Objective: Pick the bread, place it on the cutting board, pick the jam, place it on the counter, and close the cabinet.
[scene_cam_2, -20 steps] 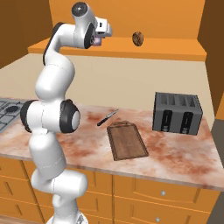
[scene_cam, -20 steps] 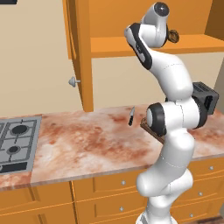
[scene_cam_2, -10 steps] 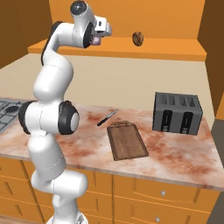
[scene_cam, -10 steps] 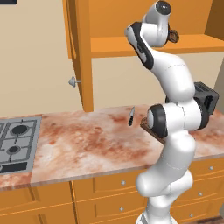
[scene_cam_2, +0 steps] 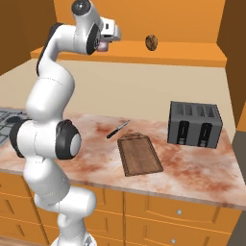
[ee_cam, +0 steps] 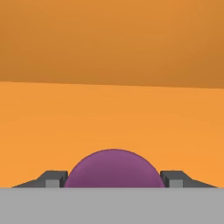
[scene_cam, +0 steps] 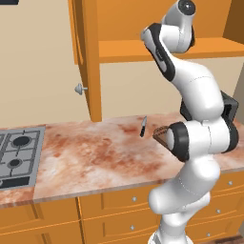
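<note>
Hand view: claw (ee_cam: 113, 178) straddles jam (ee_cam: 113, 168), touching it; bread (scene_cam_2: 152, 42) apart on shelf.

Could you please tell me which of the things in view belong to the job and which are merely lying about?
Belonging to the job:
- small round dark-brown bread, on the cabinet shelf
- small purple jam jar, between the claw fingers
- flat dark-brown wooden cutting board
- reddish marbled stone counter
- orange wooden wall cabinet

Lying about:
- black toaster
- small dark-handled knife
- grey gas hob

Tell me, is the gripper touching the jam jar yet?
Yes. In the hand view the jam sits between the gripper fingertips, touching both.
</note>
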